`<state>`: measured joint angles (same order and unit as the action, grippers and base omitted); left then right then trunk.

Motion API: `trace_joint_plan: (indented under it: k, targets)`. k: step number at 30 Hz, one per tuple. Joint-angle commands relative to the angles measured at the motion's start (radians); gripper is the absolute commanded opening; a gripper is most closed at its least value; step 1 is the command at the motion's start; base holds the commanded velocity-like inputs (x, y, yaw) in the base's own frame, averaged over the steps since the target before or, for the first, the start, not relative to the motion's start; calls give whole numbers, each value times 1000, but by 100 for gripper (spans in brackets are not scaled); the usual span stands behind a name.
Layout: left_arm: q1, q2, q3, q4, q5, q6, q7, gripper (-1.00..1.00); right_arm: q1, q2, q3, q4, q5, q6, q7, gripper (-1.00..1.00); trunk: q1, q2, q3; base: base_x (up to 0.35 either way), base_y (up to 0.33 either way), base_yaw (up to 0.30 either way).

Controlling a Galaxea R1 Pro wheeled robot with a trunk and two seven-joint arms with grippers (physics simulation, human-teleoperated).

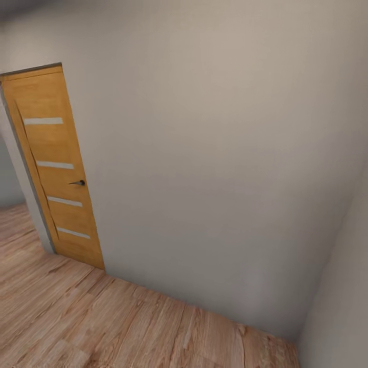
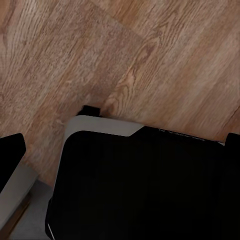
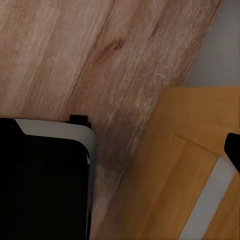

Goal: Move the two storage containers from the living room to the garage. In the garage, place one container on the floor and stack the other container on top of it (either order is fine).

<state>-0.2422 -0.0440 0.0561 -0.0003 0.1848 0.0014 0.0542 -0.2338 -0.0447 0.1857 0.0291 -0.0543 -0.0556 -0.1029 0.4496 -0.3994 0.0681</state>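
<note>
Neither claw's opening can be told from the wrist views, where black, grey-edged robot body [image 2: 140, 185] is seen over light wood-plank floor [image 1: 102, 322]. Beyond, an orange wooden door with pale slats [image 1: 56, 168] is set in a plain grey-white wall [image 1: 220, 153].

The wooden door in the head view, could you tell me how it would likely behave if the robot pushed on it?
The wooden door looks like a rigid, solid slab, so it probably would not flex. Standing shut in its frame, it would likely resist rather than swing. Its dark handle is small, so a flat push on the panel seems easier than gripping. Its weight cannot be judged.
</note>
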Motion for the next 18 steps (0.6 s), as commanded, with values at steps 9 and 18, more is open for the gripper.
trace_joint_plan:
  k: [9, 18]
  targets:
    - [0, -1, 5, 0, 2, 0, 3, 100, -1, 0, 8, 3, -5, -5, -1, 100, 0, -1, 0, 130, 82, 267]
    - [0, 0, 5, 0, 2, 0, 3, 100, -1, 0, 8, 3, -5, -6, -1, 100, 0, -1, 0, 127, 64, 267]
